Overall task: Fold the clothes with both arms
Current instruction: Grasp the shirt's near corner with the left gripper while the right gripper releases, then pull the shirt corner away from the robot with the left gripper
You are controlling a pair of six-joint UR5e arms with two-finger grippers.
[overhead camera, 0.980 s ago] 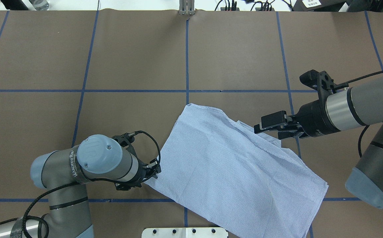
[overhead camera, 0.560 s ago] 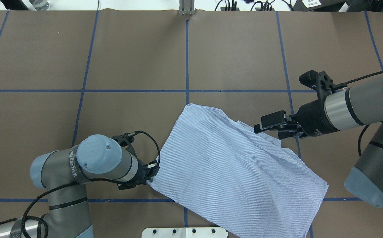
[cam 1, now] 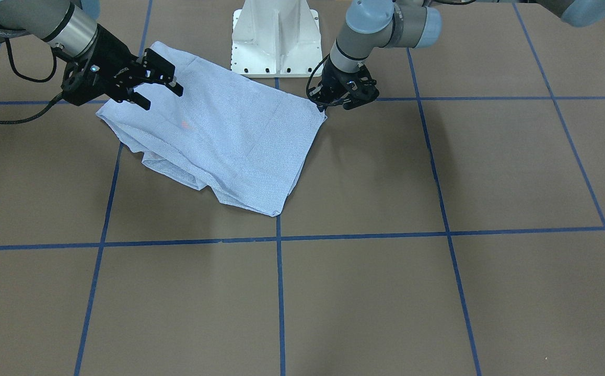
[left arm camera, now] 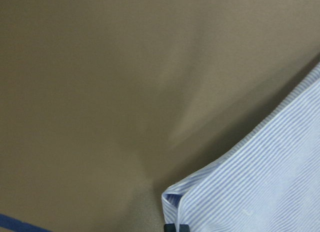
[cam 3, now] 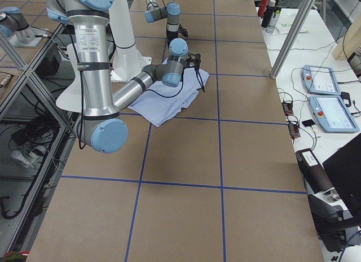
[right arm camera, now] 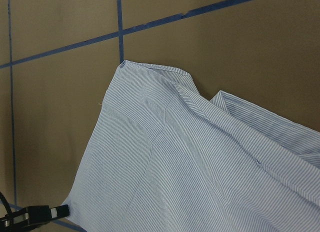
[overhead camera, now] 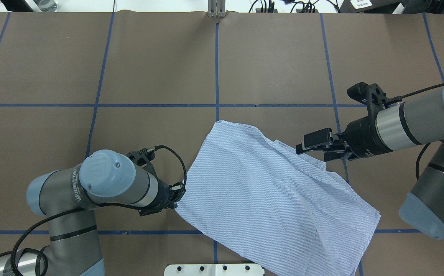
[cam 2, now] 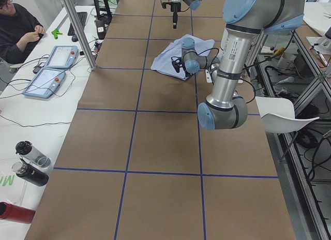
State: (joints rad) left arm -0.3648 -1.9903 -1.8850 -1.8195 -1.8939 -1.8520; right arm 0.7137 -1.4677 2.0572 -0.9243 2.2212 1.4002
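Observation:
The striped shirt (overhead camera: 268, 191) lies folded into a slanted rectangle on the brown table, near the robot's base; it also shows in the front view (cam 1: 219, 130). My left gripper (overhead camera: 176, 197) sits at the shirt's left corner, jaws closed on that corner, which is raised a little off the table. The left wrist view shows the pinched corner (left arm camera: 210, 202) just above the closed fingertips (left arm camera: 176, 227). My right gripper (overhead camera: 302, 148) hovers open and empty over the shirt's right far edge, also in the front view (cam 1: 161, 89). My left gripper shows in the right wrist view at the cloth's left corner.
The white pedestal base (overhead camera: 214, 269) stands at the near edge just behind the shirt. Blue tape lines (overhead camera: 217, 69) grid the table. A metal post (overhead camera: 216, 9) stands at the far edge. An operator (cam 2: 20, 28), pendants (cam 2: 51, 74) and bottles (cam 2: 26, 162) are on a side table.
My left gripper has closed on the shirt's left corner and lifted it slightly. The right arm has barely moved.

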